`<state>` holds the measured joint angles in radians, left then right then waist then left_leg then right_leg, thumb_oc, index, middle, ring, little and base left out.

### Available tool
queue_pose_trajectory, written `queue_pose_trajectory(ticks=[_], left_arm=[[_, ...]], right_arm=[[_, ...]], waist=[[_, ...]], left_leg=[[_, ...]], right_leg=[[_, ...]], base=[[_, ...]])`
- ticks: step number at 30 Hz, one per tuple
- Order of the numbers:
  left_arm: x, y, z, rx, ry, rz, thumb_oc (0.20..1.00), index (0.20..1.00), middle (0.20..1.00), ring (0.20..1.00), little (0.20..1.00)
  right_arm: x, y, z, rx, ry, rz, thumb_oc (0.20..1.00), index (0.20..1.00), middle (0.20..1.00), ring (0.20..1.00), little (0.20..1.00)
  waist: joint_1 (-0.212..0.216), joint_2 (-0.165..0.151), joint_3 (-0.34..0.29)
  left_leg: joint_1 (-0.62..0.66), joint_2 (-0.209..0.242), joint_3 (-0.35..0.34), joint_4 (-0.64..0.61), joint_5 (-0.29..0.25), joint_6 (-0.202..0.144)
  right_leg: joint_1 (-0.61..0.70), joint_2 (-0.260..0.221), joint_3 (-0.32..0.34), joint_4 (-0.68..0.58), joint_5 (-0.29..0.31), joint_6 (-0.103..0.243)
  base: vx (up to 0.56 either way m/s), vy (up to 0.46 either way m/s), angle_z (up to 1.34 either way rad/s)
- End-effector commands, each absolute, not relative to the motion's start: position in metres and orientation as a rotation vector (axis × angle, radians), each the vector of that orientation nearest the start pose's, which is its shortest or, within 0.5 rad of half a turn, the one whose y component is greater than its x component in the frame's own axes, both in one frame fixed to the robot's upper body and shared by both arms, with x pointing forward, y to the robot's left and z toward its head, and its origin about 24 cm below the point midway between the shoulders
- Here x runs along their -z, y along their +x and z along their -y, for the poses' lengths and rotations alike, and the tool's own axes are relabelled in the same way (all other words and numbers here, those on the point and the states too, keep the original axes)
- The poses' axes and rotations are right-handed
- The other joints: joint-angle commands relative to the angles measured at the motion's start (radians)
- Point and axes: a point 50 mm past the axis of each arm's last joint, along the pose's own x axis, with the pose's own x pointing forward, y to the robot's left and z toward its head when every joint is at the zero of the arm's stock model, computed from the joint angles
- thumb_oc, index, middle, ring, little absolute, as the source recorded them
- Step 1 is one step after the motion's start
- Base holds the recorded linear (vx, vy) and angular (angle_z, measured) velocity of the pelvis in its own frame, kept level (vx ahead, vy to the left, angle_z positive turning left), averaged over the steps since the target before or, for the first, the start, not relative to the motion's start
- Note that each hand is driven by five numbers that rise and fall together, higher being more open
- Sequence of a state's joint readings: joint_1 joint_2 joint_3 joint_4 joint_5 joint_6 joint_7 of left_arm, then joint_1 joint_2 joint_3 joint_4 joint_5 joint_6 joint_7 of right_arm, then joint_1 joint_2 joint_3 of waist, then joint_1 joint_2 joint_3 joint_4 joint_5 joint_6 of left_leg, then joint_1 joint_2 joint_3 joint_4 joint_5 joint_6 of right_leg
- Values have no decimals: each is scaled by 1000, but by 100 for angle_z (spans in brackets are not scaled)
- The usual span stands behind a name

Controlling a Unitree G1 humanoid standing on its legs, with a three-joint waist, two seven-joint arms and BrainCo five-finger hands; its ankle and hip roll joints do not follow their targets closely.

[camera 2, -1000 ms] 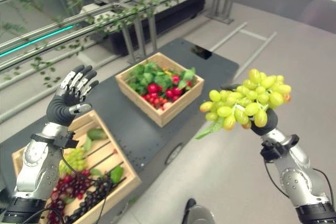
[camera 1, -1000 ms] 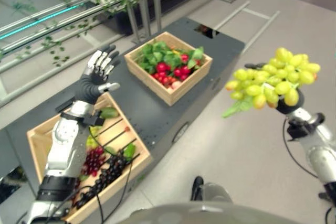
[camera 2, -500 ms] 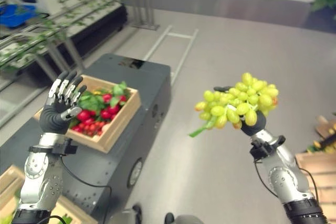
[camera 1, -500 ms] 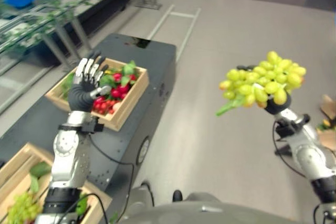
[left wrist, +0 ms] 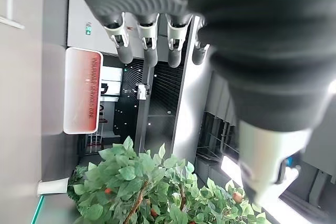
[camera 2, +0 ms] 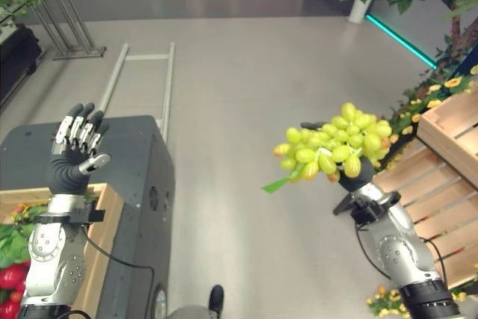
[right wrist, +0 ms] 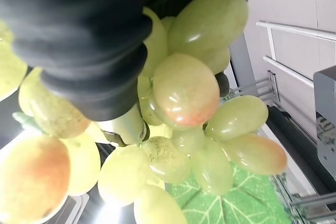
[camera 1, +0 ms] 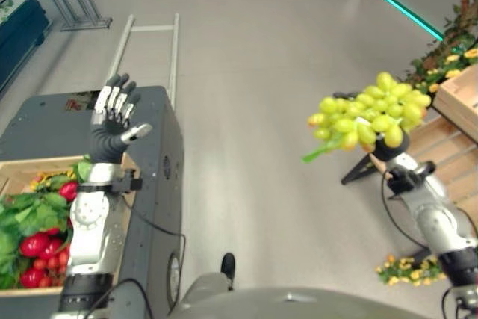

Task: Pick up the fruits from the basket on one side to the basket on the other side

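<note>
My right hand (camera 1: 390, 147) is raised over the floor on the right and is shut on a bunch of green grapes (camera 1: 370, 115) with a green leaf hanging from it. In the right wrist view the grapes (right wrist: 184, 93) press against the hand's dark cover (right wrist: 79, 40). My left hand (camera 1: 112, 121) is held up open with straight fingers (left wrist: 148, 43) and nothing in it, above the far right corner of a wooden basket (camera 1: 22, 163) that holds red fruits (camera 1: 33, 244) and green leaves.
The basket sits on a dark grey cart (camera 1: 52, 125) at the lower left. Wooden crates (camera 1: 457, 98) and a slatted wooden platform (camera 1: 441, 158) stand at the right edge, with yellow flowers (camera 1: 403, 267) below them. A metal rail (camera 1: 123, 42) lies on the grey floor.
The whole picture has swung to the right, so the camera moved; the slatted basket of grapes has left the view. Both hands keep their poses, the right still holding the grapes.
</note>
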<state>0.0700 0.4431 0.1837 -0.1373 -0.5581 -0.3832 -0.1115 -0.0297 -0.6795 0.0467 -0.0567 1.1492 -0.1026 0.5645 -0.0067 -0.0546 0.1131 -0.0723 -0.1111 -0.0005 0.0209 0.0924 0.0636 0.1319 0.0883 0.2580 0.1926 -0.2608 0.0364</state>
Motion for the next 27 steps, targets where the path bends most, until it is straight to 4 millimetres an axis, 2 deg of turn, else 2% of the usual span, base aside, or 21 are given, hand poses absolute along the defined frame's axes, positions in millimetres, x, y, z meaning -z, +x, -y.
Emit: queue_pose_trajectory(ticks=[1,8,17,21,24,25,26,27], left_arm=[[-151,216,-265,-46,45,642,1000,1000,1000,1000,1000],[-152,214,-267,-81,72,651,1000,1000,1000,1000,1000],[-154,217,-268,-120,95,659,1000,1000,1000,1000,1000],[-157,218,-268,-124,103,675,1000,1000,1000,1000,1000],[-163,220,-267,-126,131,693,1000,1000,1000,1000,1000],[-165,220,-269,-133,136,701,1000,1000,1000,1000,1000],[-168,221,-269,-136,148,711,1000,1000,1000,1000,1000],[-170,221,-270,-137,153,719,1000,1000,1000,1000,1000]], right_arm=[[-148,255,232,-632,385,407,200,200,200,200,200],[-149,254,233,-622,374,412,200,200,200,200,200],[-150,253,238,-568,362,448,200,200,200,200,200],[-151,256,237,-546,371,470,200,200,200,200,200],[-156,262,229,-566,376,494,200,200,200,200,200],[-157,264,226,-570,387,500,200,200,200,200,200],[-159,267,222,-573,401,517,200,200,200,200,200],[-160,269,218,-584,416,529,200,200,200,200,200]], waist=[[24,-18,-81],[15,-6,-101],[-17,5,-102],[-33,9,-87],[-43,7,-56],[-40,6,-54],[-21,1,-44],[-1,1,-40]], left_leg=[[-56,51,41,97,-86,-61],[-21,53,97,88,-130,-45],[23,57,168,67,-175,-30],[29,64,212,55,-181,-26],[13,88,268,44,-174,-32],[12,101,286,35,-173,-35],[15,120,316,31,-172,-42],[11,133,329,32,-170,-48]], right_leg=[[14,-13,27,-68,148,52],[5,-35,57,-77,159,83],[-26,-60,76,-78,174,130],[-71,-69,92,-68,216,161],[-149,-72,100,-85,288,185],[-175,-71,81,-100,299,185],[-226,-89,-19,-108,316,176],[-240,-118,-140,-107,296,159]], base=[[95,58,-43],[65,67,-37],[-9,82,-28],[-83,79,-32],[-227,12,-50],[-222,-24,-115],[-165,-14,-130],[-177,-25,-175]])
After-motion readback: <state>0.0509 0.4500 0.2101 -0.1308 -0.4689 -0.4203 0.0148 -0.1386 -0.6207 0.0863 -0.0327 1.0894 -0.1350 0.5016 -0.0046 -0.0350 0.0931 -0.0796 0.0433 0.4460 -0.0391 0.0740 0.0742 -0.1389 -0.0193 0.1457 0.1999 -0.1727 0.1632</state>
